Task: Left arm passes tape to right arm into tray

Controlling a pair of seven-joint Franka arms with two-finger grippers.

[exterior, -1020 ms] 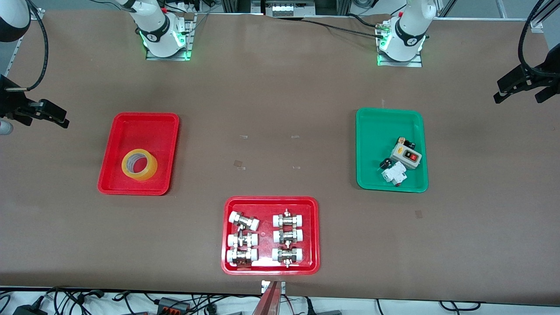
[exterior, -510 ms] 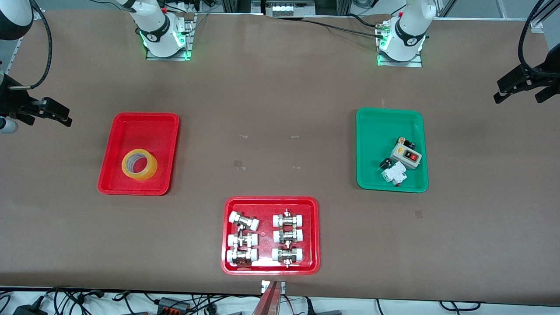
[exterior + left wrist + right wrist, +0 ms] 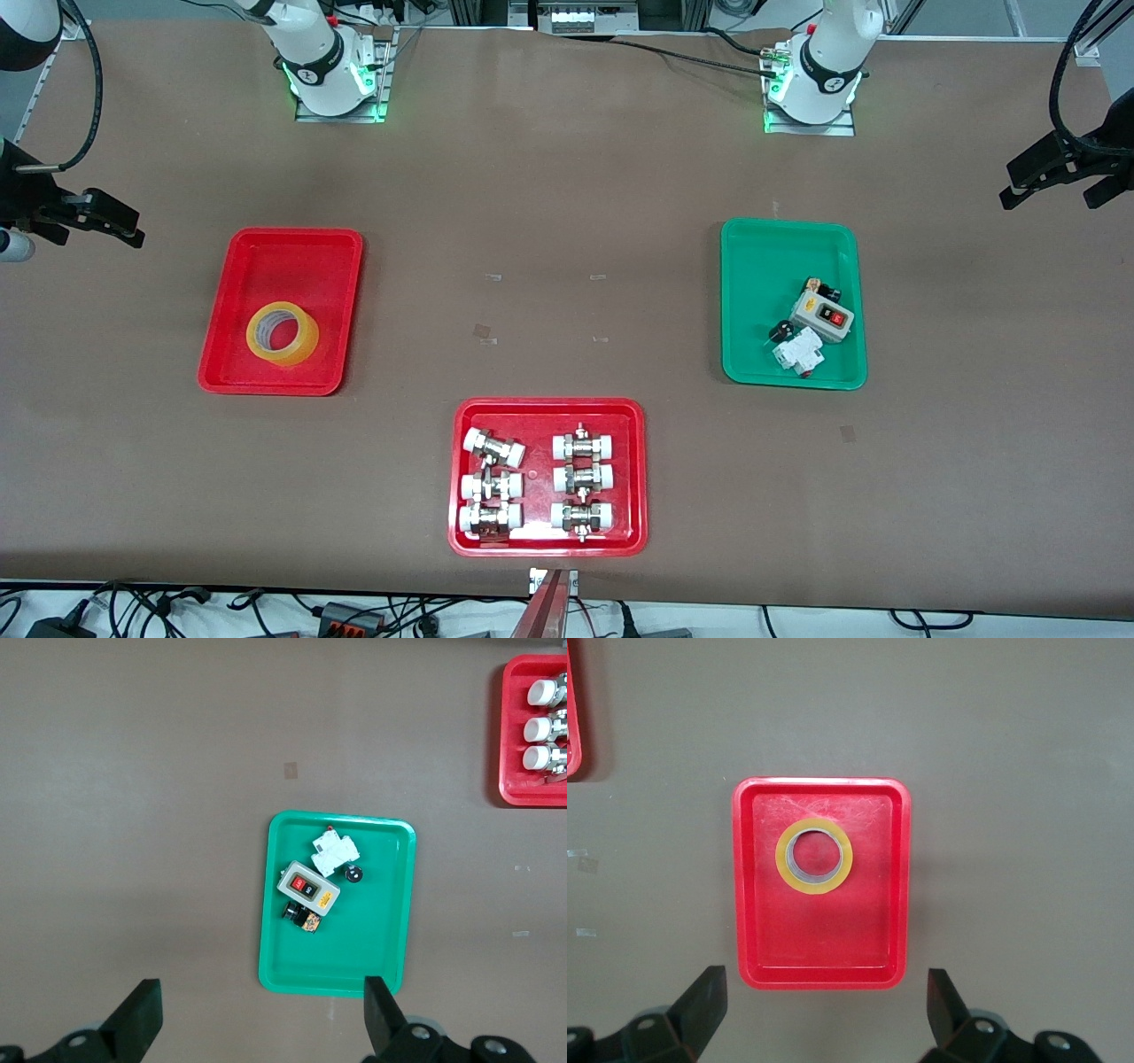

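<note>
Lying flat in tray [image 3: 266, 266]: tape [image 3: 282, 332]. Hovering over bare surface [image 3: 567, 177] at own table ends: left gripper [image 3: 1059, 182], right gripper [image 3: 93, 221], fingers apart, empty.

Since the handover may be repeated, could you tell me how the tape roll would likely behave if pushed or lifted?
The tape lies flat in the tray, so it should slide rather than roll. Its hollow core suggests lightness.

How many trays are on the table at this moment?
3. The tray holding the tape lies toward the right arm's end; the green tray lies toward the left arm's end; the red tray of fittings lies between them, nearest the front camera.
</note>
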